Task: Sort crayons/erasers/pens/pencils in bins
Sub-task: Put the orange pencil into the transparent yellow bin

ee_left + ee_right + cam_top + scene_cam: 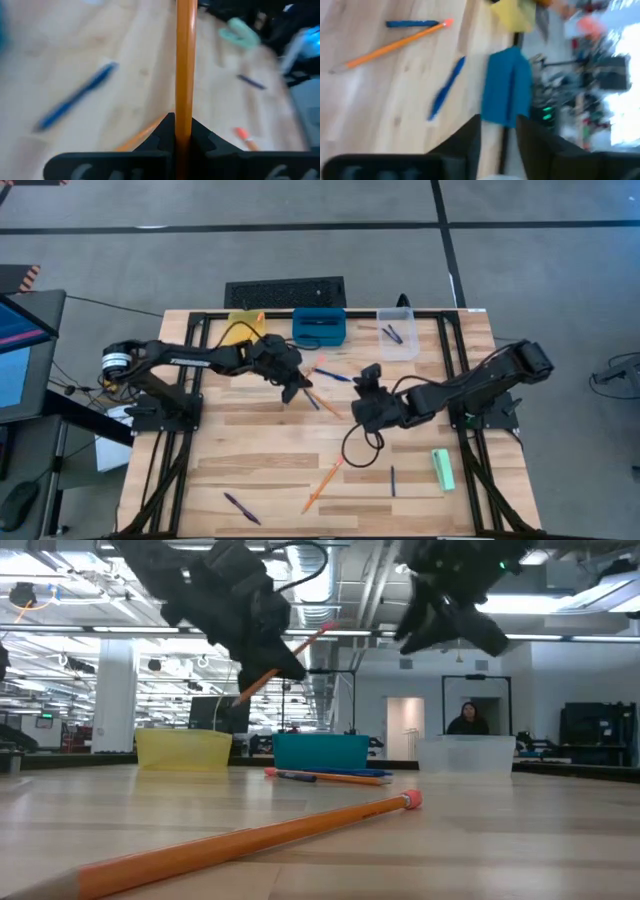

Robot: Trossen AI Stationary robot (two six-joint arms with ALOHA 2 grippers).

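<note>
Near worktop (260, 470) edge: orange pencil (250, 837) lying flat, tip cut off in low view; mint eraser (443, 469) near right edge. Mid worktop: left gripper (296, 387) raised, jaws clamped on second pencil (185, 70), its ends out of wrist view. Right gripper (372, 380) raised, jaws parted, nothing between. Far edge: yellow bin (245, 324), part hidden behind left arm; blue bin (320, 326); clear bin (398, 332) holding dark pen (393, 333).

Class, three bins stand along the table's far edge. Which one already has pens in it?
The clear bin, nearest the right arm's side: dark pens lie inside. The blue bin and yellow bin show none.
</note>
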